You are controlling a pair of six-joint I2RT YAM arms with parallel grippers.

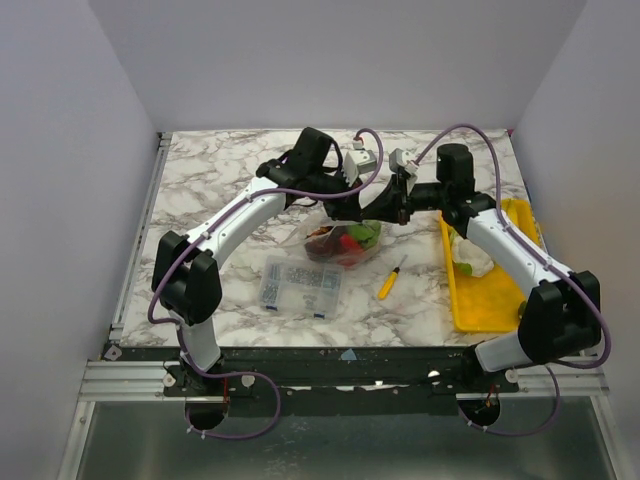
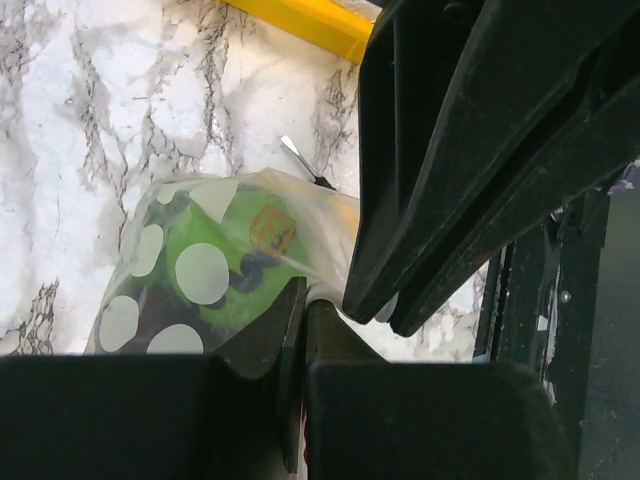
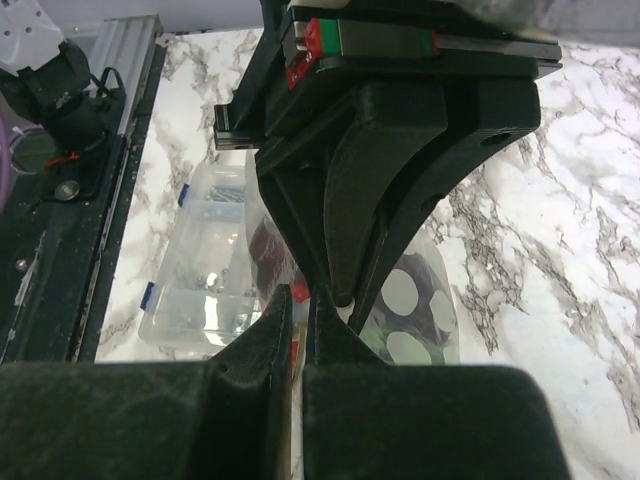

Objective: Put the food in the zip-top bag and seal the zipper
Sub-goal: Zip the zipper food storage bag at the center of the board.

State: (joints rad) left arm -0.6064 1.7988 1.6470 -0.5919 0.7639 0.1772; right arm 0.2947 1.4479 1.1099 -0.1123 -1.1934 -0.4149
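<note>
The zip-top bag (image 1: 345, 243) sits mid-table, see-through with white dots, and holds red, green and brown toy food (image 1: 352, 240). My left gripper (image 1: 368, 210) and right gripper (image 1: 397, 208) meet fingertip to fingertip over the bag's right top edge. In the left wrist view my left gripper (image 2: 305, 295) is shut on the bag's rim strip, with green food (image 2: 225, 262) showing through the plastic. In the right wrist view my right gripper (image 3: 300, 303) is shut on the same rim, right against the left gripper's fingers (image 3: 345, 230). A white cauliflower-like piece (image 1: 473, 254) lies on the yellow tray (image 1: 490, 300).
A rigid clear compartment box (image 1: 300, 285) lies just in front-left of the bag and shows in the right wrist view (image 3: 195, 265). A yellow-handled screwdriver (image 1: 390, 279) lies between the bag and the tray. The tray stands along the right side.
</note>
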